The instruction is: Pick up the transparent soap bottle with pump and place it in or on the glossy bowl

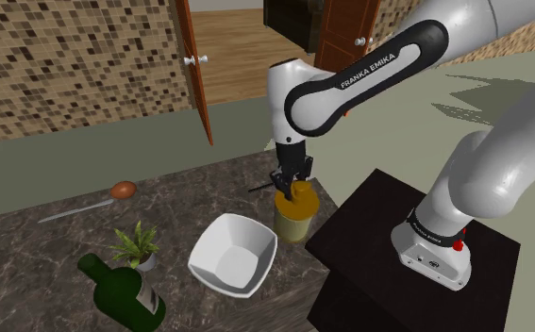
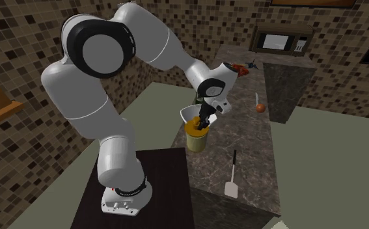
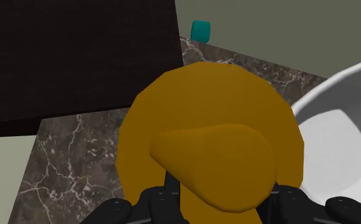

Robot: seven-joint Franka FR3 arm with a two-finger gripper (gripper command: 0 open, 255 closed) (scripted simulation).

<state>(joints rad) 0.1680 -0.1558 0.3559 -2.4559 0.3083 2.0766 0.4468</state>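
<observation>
The soap bottle (image 1: 293, 219) is amber-yellow with a pump on top, and it stands upright at the stone counter's edge beside the stand. My gripper (image 1: 292, 184) comes down onto it from above and is shut on the pump. In the wrist view the pump head and bottle top (image 3: 172, 127) sit between my black fingers (image 3: 163, 198). The white glossy bowl (image 1: 232, 255) rests on the counter right beside the bottle, towards the shoulder view's left. The second exterior view shows the bowl (image 2: 189, 112) just behind the bottle (image 2: 196, 138) and my gripper (image 2: 204, 120).
A green wine bottle (image 1: 124, 292) lies near the counter's front, with a small potted plant (image 1: 135, 243) behind it. A spoon (image 1: 124, 190) lies farther back. A spatula (image 2: 232, 179) lies on the counter. The dark stand (image 1: 416, 273) borders the bottle.
</observation>
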